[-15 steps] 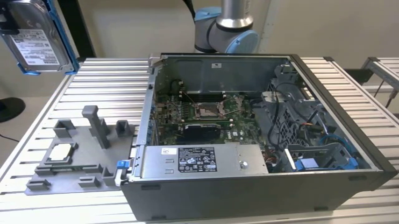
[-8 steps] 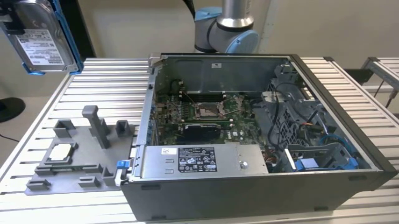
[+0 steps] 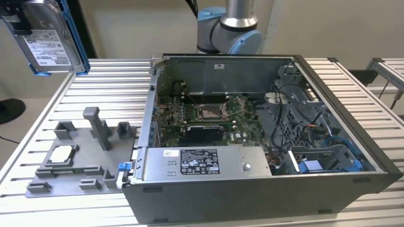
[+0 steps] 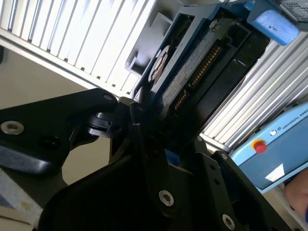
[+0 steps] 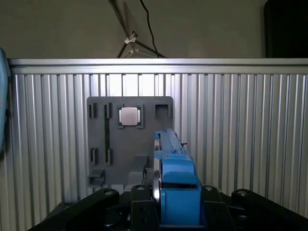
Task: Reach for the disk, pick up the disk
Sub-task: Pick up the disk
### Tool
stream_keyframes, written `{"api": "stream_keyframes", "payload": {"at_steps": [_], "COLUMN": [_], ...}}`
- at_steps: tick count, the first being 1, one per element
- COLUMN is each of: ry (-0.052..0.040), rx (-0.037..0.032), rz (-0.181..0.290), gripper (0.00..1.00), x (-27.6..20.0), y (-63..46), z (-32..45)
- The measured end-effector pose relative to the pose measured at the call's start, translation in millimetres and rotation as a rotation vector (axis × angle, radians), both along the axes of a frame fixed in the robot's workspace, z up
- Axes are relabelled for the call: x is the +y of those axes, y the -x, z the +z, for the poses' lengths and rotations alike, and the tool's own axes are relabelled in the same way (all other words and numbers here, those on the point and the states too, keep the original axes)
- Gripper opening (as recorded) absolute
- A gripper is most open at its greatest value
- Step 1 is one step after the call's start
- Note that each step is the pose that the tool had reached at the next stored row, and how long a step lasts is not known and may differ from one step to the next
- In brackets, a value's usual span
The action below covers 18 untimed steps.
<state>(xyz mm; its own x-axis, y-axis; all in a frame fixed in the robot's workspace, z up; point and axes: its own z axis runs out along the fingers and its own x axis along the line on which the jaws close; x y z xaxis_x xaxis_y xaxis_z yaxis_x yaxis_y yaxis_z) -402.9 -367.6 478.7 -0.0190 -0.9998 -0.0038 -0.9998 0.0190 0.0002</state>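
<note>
The disk (image 3: 49, 45) is a silver-grey metal slab with a white label on one face and blue rails along its edges. The end effector (image 5: 174, 198) is closed on it edge-on, holding it well above the table (image 3: 107, 87) at the exterior view's left.

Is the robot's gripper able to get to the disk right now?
Yes, it looks like it already has it: the gripper seems clamped on the disk, which hangs in the air, up off the table, at the exterior view's left. Nothing is in between.
</note>
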Motion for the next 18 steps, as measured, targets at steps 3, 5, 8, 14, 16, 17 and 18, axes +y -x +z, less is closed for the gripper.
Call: {"api": "stream_keyframes", "payload": {"at_steps": [3,5,8,14,16,17,18], "ry": [0.0,0.0,0.0,-0.0001,-0.0001,0.0,0.0], "rx": [0.0,-0.0001,0.0,0.0,-0.0001,0.0,0.0], "rz": [0.0,0.0,0.0,0.0,0.0,0.0,0.0], "gripper": [0.0,0.0,0.0,0.0,0.0,0.0,0.0], "x": [0.0,0.0,0.0,0.0,0.0,0.0,0.0], "y": [-4.7,-7.9,-12.6,-21.4,-24.3,-25.8,-27.5], "z": [0.0,0.0,0.0,0.0,0.0,0.0,0.0]}}
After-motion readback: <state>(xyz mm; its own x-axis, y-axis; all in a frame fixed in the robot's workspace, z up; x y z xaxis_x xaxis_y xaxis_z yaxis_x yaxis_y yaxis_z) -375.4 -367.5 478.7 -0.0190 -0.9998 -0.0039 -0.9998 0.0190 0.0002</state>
